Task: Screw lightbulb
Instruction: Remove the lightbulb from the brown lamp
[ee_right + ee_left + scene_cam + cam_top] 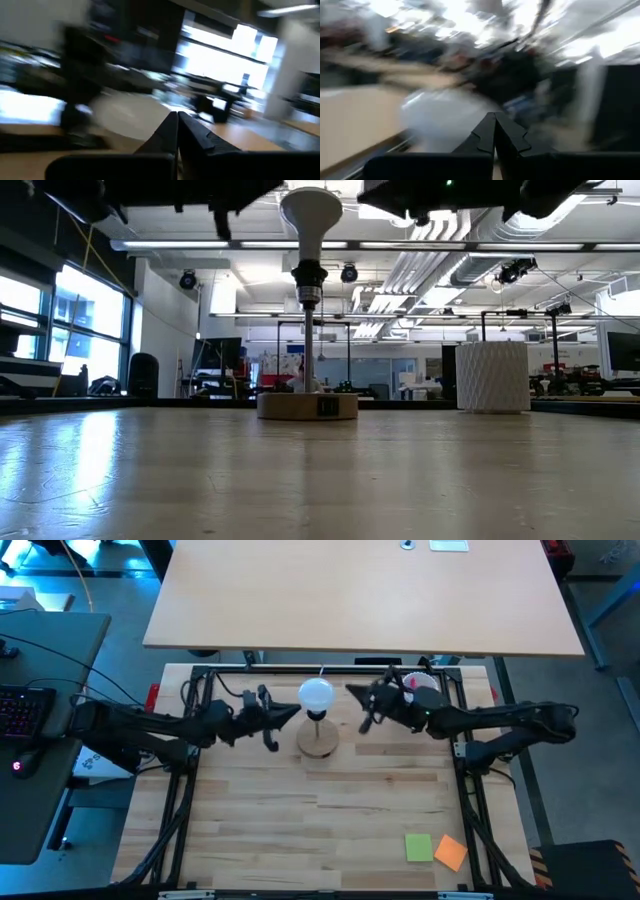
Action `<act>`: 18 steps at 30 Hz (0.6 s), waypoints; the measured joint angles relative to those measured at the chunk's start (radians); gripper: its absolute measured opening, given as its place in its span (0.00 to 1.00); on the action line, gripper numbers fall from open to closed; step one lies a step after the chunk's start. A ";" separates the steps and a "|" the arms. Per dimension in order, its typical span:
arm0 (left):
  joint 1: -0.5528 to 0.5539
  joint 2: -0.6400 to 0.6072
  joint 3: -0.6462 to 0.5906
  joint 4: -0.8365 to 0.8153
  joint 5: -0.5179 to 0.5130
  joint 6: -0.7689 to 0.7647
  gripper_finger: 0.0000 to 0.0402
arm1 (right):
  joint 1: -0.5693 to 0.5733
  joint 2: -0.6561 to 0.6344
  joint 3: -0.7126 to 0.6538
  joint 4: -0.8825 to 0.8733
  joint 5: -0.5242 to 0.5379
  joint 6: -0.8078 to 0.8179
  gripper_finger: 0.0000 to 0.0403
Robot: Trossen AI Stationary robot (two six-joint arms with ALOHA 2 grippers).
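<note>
High view shows the wooden table point(300, 830) with a round wooden stand point(318, 741) near its far edge; the lightbulb point(316, 694) sits upright in the stand's socket. The left hand point(290, 716) and right hand point(355, 695) move beside it, both closed and holding nothing

The lightbulb point(316, 694) sits atop the round wooden stand point(318, 741) near the table's point(300, 830) twelve o'clock edge. The left gripper point(290, 716) lies at the bulb's nine o'clock, the right gripper point(357, 697) at its three o'clock, both just beside it. Green and orange sticky notes point(436, 849) lie toward five o'clock.
</note>
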 joint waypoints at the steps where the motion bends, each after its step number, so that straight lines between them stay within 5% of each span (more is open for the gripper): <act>1: 0.004 -0.012 -0.001 -0.059 -0.050 0.002 0.00 | 0.009 -0.010 0.000 -0.002 -0.057 0.020 0.00; 7: 0.068 -0.013 -0.001 -0.138 -0.209 0.012 0.00 | 0.026 0.009 0.000 0.042 -0.397 0.139 0.00; 16: 0.215 0.105 -0.002 0.114 0.148 -0.033 0.00 | -0.011 0.154 -0.001 0.169 -0.204 0.153 0.00; 18: 0.200 0.109 -0.003 0.131 0.156 -0.056 0.00 | -0.023 0.159 -0.001 0.178 -0.160 0.154 0.00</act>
